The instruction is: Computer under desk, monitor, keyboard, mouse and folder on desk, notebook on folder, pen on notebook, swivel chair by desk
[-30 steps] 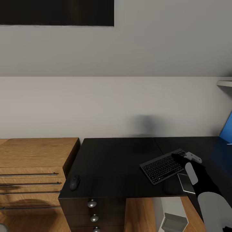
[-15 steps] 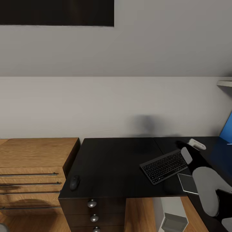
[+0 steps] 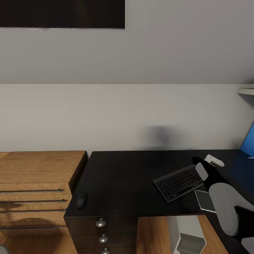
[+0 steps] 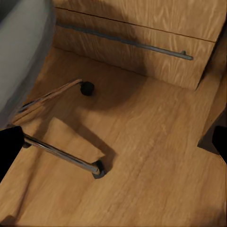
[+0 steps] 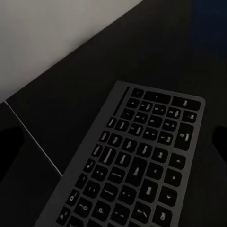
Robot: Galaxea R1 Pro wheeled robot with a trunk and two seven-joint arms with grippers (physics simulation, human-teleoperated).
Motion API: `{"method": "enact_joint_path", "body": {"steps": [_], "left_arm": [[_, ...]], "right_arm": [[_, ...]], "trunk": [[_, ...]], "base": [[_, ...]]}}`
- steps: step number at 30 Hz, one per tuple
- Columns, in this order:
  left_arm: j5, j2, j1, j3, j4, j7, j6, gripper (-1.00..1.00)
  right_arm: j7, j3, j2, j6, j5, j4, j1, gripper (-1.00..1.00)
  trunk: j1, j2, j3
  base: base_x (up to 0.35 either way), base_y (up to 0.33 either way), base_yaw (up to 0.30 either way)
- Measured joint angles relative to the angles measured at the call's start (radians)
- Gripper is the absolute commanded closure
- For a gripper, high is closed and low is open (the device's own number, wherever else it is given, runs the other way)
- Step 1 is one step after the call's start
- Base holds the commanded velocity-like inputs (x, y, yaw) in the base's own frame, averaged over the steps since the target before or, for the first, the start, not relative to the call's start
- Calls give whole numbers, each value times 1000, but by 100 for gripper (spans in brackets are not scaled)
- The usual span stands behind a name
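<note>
Black keyboard point(image 3: 179, 183): flat on the black desk point(image 3: 127, 176), angled, toward the right part of the top; keys and grey frame close up from the right wrist point(image 5: 137, 165).
Mouse point(image 3: 82, 199): dark, at the desk's front left corner, well apart from the keyboard.
Right gripper point(image 3: 206, 163): above the keyboard's far right corner, beside it on the right; dark fingertips at opposite edges of the right wrist view, spread wide, nothing between them.
Right arm point(image 3: 225, 208): grey and black, reaching in from the lower right.
Grey slab point(image 3: 204, 200): flat, just right of the keyboard's near end; identity unclear.
Blue panel point(image 3: 248, 141): at the far right edge.
Left gripper point(image 4: 113, 146): fingers wide apart, empty, over wooden floor point(image 4: 142, 165).
Swivel chair base point(image 4: 61, 153): chrome leg and black casters on the floor.
Wooden dresser point(image 3: 35, 183): left of the desk, a narrow gap between them.
</note>
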Motion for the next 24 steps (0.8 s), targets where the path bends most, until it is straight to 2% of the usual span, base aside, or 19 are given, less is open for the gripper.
{"method": "enact_joint_path", "body": {"steps": [1,3,4,5,6,9,10,12,17,18,21,23,24], "left_arm": [[24,40,1,5,-97,1,127,-100],[56,83,0,17,-207,5,269,-100],[124,142,1,86,-333,24,507,-100],[131,167,-2,114,-453,34,571,-100],[151,186,0,176,-542,66,659,-100],[172,203,0,248,-663,125,757,-100],[176,208,0,277,-749,177,811,-100],[178,210,0,295,-843,238,859,-100],[181,206,1,313,-1033,396,944,-100],[181,192,1,310,-1098,440,963,-100],[179,185,1,309,-1155,460,972,-100],[176,180,-2,308,-1291,499,1005,-100],[176,179,-12,309,-1316,514,1030,-100]], "right_arm": [[0,0,0,0,0,0,0,-100],[0,0,1,0,0,1,0,-100],[1,1,1,0,0,1,0,-100],[1,1,1,0,0,1,0,-100],[0,2,1,0,1,1,0,-100],[0,2,1,-1,2,1,0,-100],[-1,2,0,-1,2,1,0,-100],[0,2,0,-1,3,1,0,-100],[0,2,-1,-2,3,0,0,-100],[1,2,-1,-3,3,0,0,-100],[1,2,-1,-3,3,0,0,-100],[2,2,-1,-4,4,0,0,-100],[2,2,-1,-4,4,-1,0,-100]], "trunk": [[0,0,0],[0,0,0],[0,0,0],[0,0,0],[0,0,0],[0,0,0],[0,0,0],[0,0,0],[0,0,0],[0,0,0],[0,0,0],[0,0,0],[0,0,0]], "base": [[0,0,0],[0,0,0],[0,0,0],[0,0,0],[0,0,0],[0,0,0],[0,0,0],[0,0,0],[0,0,0],[0,0,0],[0,0,0],[0,0,0],[0,0,0]]}}
